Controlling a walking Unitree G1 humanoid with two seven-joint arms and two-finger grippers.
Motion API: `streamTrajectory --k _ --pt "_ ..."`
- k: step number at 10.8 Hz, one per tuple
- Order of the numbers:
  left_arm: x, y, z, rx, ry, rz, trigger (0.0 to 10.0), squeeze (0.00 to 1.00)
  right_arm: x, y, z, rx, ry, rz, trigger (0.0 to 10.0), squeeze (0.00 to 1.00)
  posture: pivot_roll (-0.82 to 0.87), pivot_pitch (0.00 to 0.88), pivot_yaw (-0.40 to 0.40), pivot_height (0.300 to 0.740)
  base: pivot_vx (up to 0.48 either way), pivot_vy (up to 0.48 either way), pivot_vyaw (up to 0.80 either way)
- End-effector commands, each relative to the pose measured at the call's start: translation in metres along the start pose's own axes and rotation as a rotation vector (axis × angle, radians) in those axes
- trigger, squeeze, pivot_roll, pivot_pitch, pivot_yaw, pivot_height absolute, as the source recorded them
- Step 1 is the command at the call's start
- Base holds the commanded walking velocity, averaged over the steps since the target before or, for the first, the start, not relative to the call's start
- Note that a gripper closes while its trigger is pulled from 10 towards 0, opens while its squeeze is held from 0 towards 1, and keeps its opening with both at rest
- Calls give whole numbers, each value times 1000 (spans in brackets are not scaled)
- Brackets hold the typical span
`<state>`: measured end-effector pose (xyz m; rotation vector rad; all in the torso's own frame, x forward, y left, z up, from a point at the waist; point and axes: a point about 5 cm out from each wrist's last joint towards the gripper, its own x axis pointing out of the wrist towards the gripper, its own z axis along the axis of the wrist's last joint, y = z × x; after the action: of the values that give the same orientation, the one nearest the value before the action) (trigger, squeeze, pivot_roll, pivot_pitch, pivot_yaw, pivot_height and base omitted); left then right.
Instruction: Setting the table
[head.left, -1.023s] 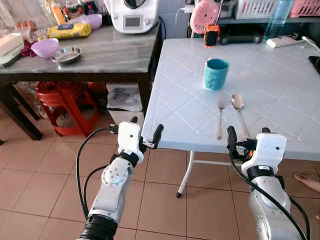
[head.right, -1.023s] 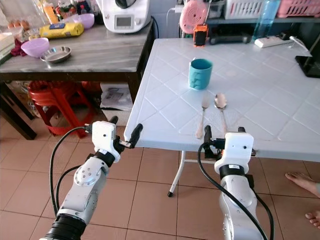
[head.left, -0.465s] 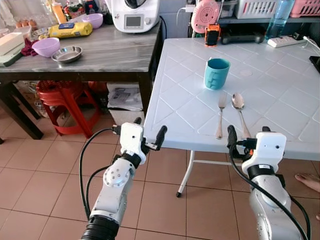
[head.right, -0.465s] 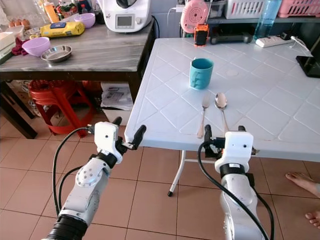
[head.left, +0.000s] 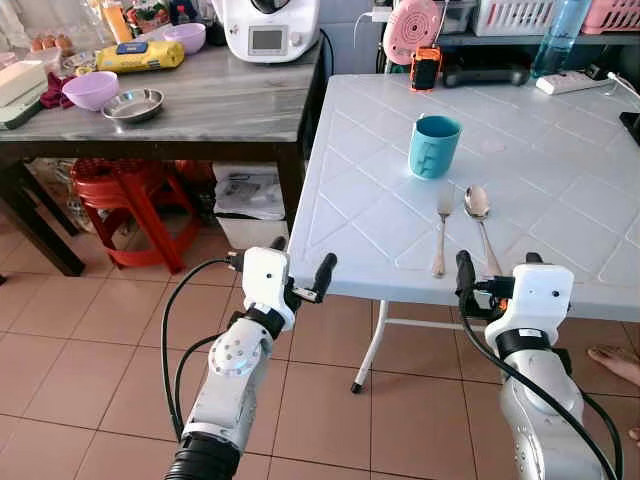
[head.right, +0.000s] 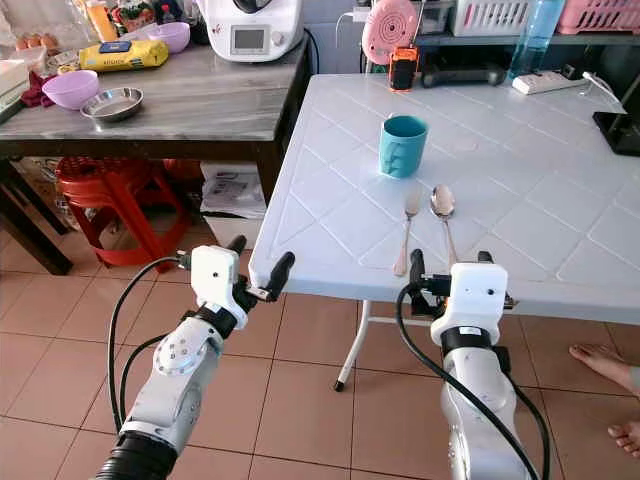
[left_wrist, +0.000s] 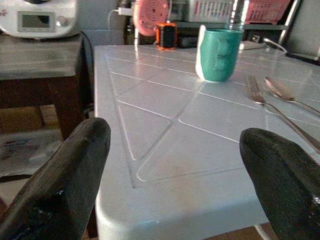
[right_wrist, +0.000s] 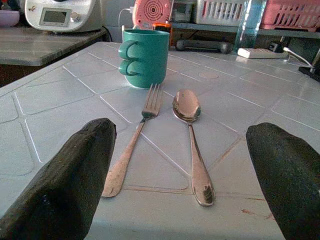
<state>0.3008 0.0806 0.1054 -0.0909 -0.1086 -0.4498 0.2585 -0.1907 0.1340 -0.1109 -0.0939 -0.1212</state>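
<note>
With both jaws released and empty at the table's (head.left: 560, 190) near edge, advance the right gripper (head.left: 497, 275) squarely over the fork (head.left: 441, 232) handle; hold the left gripper (head.left: 299, 265) clear.

A white plastic table (head.left: 560, 190) with a diamond-patterned top stands on a floor of reddish-brown tiles (head.left: 90, 340), lit brightly from the far side. Just beside it on the robot's left stands a dark wooden table (head.left: 210, 100) with a grey stone-look top, and red plastic stools (head.left: 130, 195) are tucked underneath. Behind the white table, a shelf (head.left: 540, 40) runs along the wall, holding baskets.
</note>
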Motion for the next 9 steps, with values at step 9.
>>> streamTrajectory --k 9 --pt "-6 -7 1 -14 -18 -60 10000 0 -3 -2 -2 -3 13 -10 10000 0 -225 89 73 740 270 0 0"
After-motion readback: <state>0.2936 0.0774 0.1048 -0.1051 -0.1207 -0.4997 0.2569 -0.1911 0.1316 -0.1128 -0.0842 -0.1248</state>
